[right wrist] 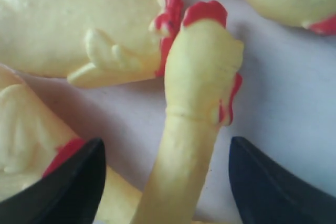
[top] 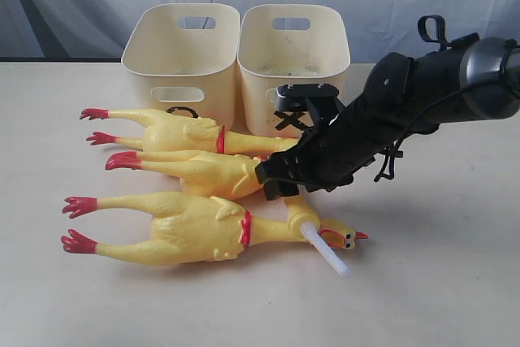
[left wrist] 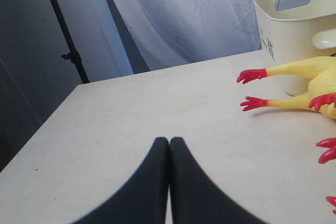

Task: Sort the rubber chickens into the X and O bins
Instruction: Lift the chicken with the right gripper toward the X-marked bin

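Three rubber chickens (top: 203, 175) lie side by side on the table (top: 422, 282). In the exterior view their red feet point left and their necks point right.
- The front chicken (top: 187, 229) has a yellow piece lying across its neck, near its head (top: 345, 239).
- The middle chicken (top: 223, 170) and back chicken (top: 175, 132) touch each other, just in front of the bins.
- The O bin (top: 158, 71) stands on the left and the X bin (top: 260, 71) on the right. Both are upright and close together.

The right arm (top: 422, 87) comes in from the right edge and slopes down and leftward across the front of the X bin. The right gripper (top: 266, 183) sits low over the neck end of the middle chicken. In the right wrist view its black fingers (right wrist: 68, 182) are spread wide, one on each side of a yellow neck (right wrist: 184, 145). Neither presses on the neck, so nothing is pinched.

The left gripper (left wrist: 169, 142) shows only in its own wrist view. Its fingers are pressed together over bare table, well apart from the nearest red feet (left wrist: 252, 74).

Hidden or unclear:
- The arm covers the heads of the middle and back chickens in the exterior view.
- The X mark (top: 286, 122) is partly covered by the gripper body.
- The O mark (top: 183, 109) sits mostly behind the back chicken.
- A white rod-shaped piece (top: 325, 251) lies by the front chicken's head. I cannot tell what it is.
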